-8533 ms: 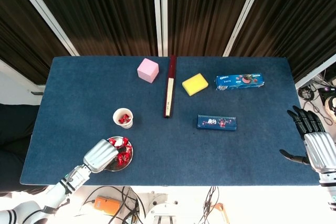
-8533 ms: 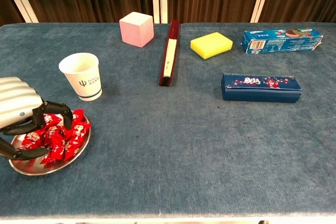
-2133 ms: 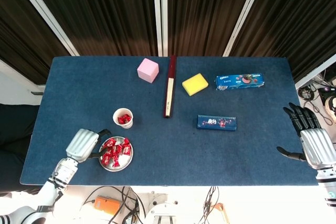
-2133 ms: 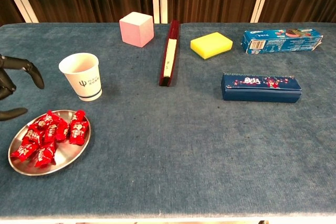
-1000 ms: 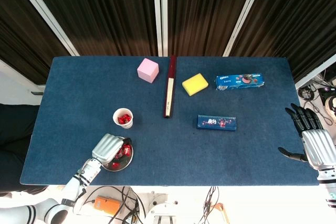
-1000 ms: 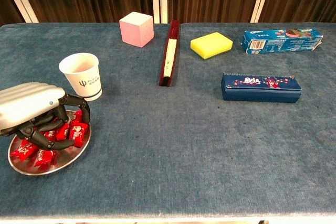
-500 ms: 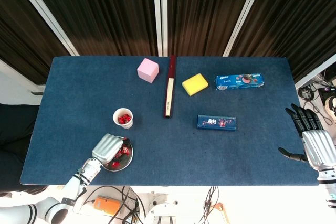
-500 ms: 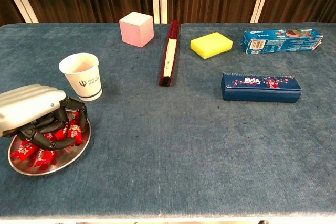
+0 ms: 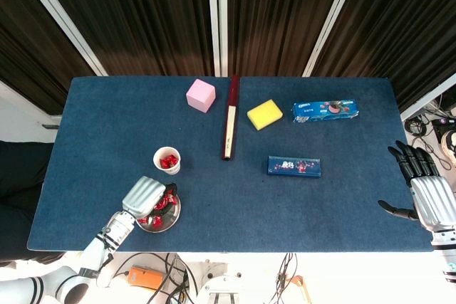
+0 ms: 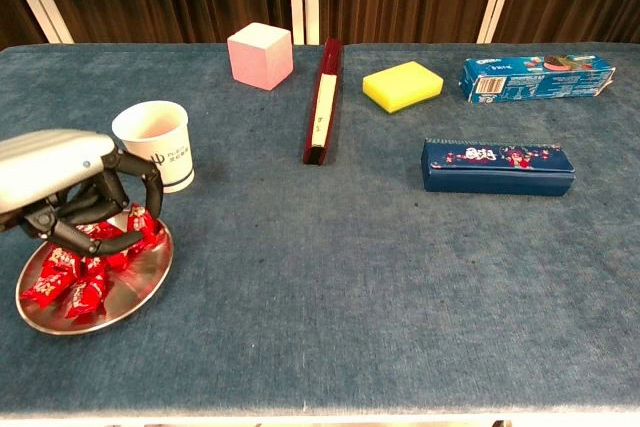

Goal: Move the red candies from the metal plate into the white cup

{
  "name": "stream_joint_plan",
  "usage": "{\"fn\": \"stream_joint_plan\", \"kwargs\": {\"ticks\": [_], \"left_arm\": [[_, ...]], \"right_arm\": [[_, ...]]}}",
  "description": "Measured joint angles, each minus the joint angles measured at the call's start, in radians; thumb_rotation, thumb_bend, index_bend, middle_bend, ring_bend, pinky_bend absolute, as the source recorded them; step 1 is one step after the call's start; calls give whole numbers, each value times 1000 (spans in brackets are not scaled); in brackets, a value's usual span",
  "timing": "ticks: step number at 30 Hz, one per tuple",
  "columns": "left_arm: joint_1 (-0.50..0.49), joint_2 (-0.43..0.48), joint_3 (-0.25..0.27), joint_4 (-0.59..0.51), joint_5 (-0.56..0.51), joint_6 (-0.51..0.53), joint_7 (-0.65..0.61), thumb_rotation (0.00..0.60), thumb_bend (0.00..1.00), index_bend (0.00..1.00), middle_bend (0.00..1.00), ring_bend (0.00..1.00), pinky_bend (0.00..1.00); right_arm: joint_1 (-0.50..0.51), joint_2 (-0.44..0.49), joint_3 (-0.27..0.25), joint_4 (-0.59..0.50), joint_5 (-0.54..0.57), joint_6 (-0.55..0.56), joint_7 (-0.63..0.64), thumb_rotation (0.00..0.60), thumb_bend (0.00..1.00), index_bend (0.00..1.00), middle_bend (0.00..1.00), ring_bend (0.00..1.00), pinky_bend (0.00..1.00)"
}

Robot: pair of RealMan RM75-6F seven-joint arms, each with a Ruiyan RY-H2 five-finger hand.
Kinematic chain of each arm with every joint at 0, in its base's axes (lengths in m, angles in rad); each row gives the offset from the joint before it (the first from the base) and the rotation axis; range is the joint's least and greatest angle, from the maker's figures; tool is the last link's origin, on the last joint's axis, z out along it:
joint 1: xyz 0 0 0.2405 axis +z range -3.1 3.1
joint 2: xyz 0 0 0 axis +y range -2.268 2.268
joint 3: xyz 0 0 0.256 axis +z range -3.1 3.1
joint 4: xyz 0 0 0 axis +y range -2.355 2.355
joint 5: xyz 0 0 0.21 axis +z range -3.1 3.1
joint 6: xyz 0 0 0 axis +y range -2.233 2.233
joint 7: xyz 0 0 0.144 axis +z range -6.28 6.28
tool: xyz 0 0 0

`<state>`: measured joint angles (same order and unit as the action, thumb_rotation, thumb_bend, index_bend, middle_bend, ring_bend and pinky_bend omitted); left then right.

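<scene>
Near left: metal plate with red candies piled at mixed angles, no shared long axis. Left robot hand over the plate, fingers curled down and pinching a red candy. Just beyond stands the upright white cup, mouth up, candies inside per head view. Right robot hand off the desk's right edge, fingers spread, holding nothing. Blue cloth desk; dark curtains behind.
</scene>
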<state>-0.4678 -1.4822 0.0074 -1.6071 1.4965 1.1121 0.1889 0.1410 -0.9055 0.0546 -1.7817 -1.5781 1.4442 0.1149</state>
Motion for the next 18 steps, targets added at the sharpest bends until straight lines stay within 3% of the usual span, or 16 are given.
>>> {"fn": "stream_joint_plan", "kwargs": {"ticks": [8,18], "left_arm": [[-44,45,-109,-72,-24,20,-26,600,352,551,899,833,691],[-142,36,-228,-51,-251,-84,22,600,349,548,899,833,691]], "right_arm": [[-4,-3,-1,19,1,3,22,600,207,0,27,0,64],[-7,-6,0,42,12,3,55,600,207,0,26,0,64]]}}
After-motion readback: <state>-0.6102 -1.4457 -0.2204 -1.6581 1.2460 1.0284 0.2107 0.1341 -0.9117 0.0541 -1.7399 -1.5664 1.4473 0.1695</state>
